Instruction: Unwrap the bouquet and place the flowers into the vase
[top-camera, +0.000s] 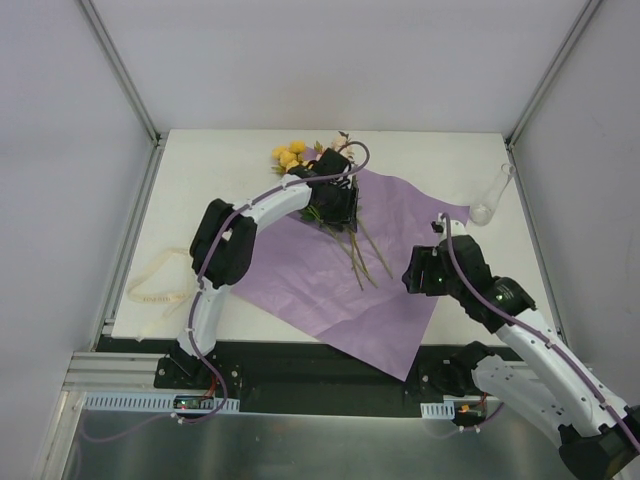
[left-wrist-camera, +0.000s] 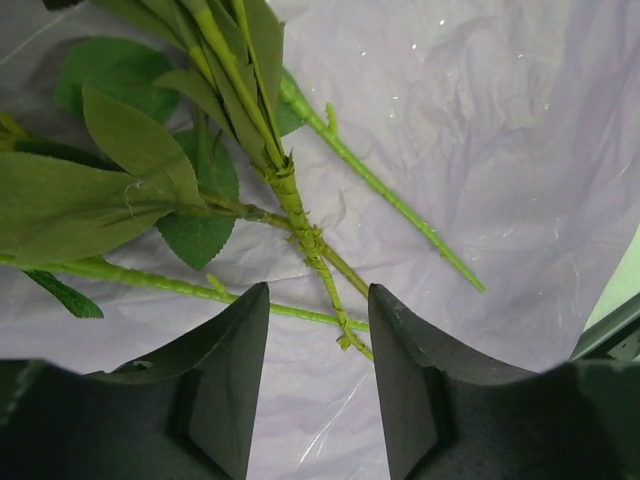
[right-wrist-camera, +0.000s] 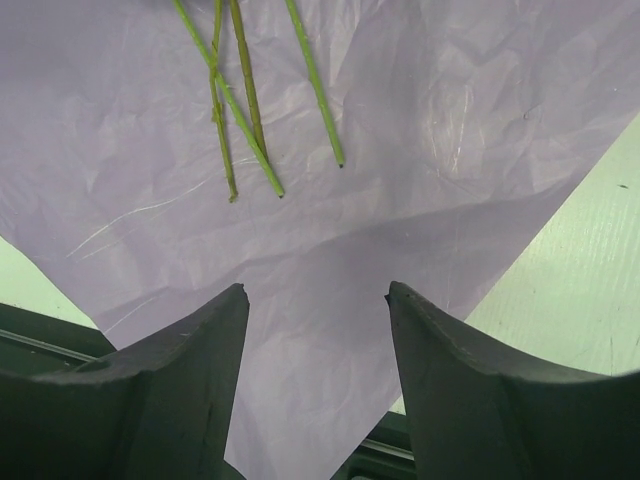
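The bouquet is unwrapped: the flowers (top-camera: 288, 156) lie on the spread purple paper (top-camera: 320, 285), yellow blooms at the back, bare stems (top-camera: 362, 258) pointing toward the front. My left gripper (top-camera: 335, 208) hovers over the leafy part of the stems (left-wrist-camera: 300, 215), open, with thin stems crossing just ahead of its fingertips (left-wrist-camera: 250, 310) and nothing gripped. My right gripper (top-camera: 422, 272) stands open above the paper's right side, short of the stem ends (right-wrist-camera: 250, 120). The clear glass vase (top-camera: 490, 200) is at the back right, its neck pointing away.
A cream ribbon (top-camera: 160, 285) lies loose near the table's left edge. The paper's front corner hangs over the black front rail (top-camera: 330, 365). Metal frame posts stand at the rear corners.
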